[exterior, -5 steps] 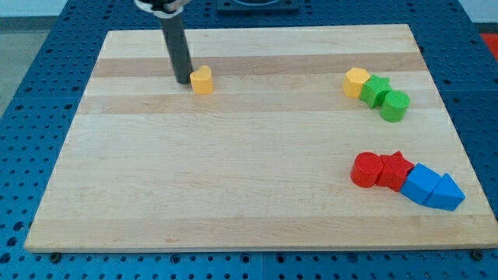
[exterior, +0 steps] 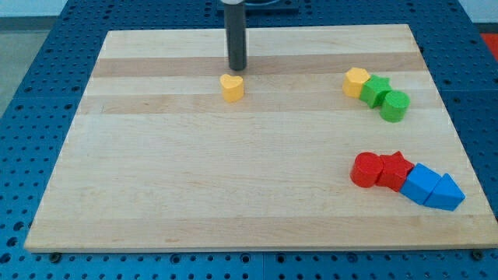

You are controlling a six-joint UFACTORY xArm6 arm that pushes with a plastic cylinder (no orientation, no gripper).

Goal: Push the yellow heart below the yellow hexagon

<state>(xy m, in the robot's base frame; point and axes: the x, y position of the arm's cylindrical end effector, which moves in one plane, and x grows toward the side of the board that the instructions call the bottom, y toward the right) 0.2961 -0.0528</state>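
Observation:
The yellow heart (exterior: 232, 87) lies on the wooden board (exterior: 194, 171) at the upper middle. My tip (exterior: 236, 68) stands just above it toward the view's top, close to the heart but a small gap shows. The yellow hexagon (exterior: 356, 81) sits far to the view's right, touching a green star (exterior: 377, 90). The heart is level with the hexagon, well to its left.
A green cylinder (exterior: 394, 106) touches the green star at its lower right. A red cylinder (exterior: 365, 169), a red star (exterior: 394, 171), a blue cube (exterior: 421, 183) and a blue triangle (exterior: 446, 194) lie in a row at the lower right.
The yellow heart has slid to the view's right and slightly down. My tip has moved right, from the heart's left side to just above it.

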